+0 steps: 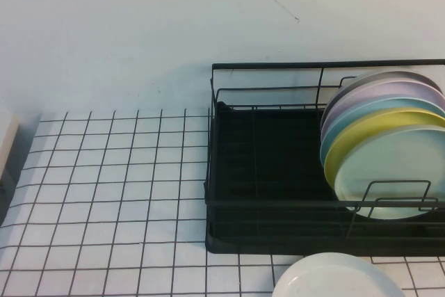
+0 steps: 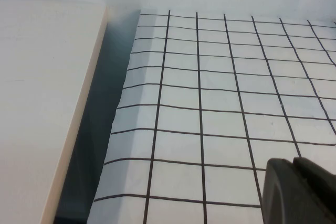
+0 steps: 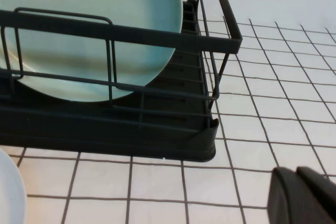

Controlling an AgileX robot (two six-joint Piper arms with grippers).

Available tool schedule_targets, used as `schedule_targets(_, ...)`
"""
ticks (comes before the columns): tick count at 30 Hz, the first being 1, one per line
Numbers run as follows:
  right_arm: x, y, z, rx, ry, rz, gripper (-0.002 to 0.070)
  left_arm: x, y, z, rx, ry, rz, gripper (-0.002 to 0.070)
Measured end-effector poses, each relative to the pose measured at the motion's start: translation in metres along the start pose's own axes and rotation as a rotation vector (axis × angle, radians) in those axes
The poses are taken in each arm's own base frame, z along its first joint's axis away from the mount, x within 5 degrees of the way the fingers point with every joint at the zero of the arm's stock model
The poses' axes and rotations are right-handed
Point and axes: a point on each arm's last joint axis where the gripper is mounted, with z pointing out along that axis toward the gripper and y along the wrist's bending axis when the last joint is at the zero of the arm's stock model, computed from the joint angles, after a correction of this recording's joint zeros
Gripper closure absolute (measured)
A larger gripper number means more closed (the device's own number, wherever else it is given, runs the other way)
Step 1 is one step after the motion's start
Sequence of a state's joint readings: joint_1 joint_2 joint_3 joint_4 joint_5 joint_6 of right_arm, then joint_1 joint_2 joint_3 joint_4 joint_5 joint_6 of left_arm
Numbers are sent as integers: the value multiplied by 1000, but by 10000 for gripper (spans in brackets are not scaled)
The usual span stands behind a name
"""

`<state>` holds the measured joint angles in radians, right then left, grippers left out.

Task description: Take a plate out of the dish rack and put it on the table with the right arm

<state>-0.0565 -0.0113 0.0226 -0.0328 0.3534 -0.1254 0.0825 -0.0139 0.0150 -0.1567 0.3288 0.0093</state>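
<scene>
Table: from my station I see the white surface with a grid of thin black lines (image 1: 104,193) filling the left and near part of the high view; it also shows under both wrist cameras.
Dish rack: the rectangular black wire rack with a black tray base (image 1: 264,165) stands on the table at the right, its left half bare of plates.
Plate stack: five plates stand on edge, leaning, in the rack's right end — behind the front one a yellow plate (image 1: 361,133), then a teal one, a lilac one and a grey one at the far side.
Plate: the round pale mint-green plate (image 1: 389,168) is nearest in the stack, in the rack behind the front wire loop; the right wrist view shows it too (image 3: 94,19).
White plate: a round white plate (image 1: 334,279) lies flat on the table just near of the rack.
Left gripper (image 2: 299,192): low over bare grid at the table's left edge — I cannot tell how its fingers stand.
Right gripper (image 3: 302,195): over the table near the rack's right near corner, holding nothing I can see; finger state — cannot tell.
</scene>
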Motion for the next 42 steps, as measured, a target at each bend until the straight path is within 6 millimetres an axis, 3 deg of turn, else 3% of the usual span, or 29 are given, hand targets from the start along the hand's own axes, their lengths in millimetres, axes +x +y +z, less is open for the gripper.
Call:
schedule_targets(26,0,2,0,-25,-3,62,678,0,0,0,0,0,0,678)
schedule_targets(30,-2,8,0,-89,-9,211,678,0,0,0,0,0,0,678)
schedule_targets(37,-12,24,-3,-308,-29,787,678,0,0,0,0,0,0,678)
schedule_targets(42,-17,22,-4,-313,-86,884,678,0,0,0,0,0,0,678)
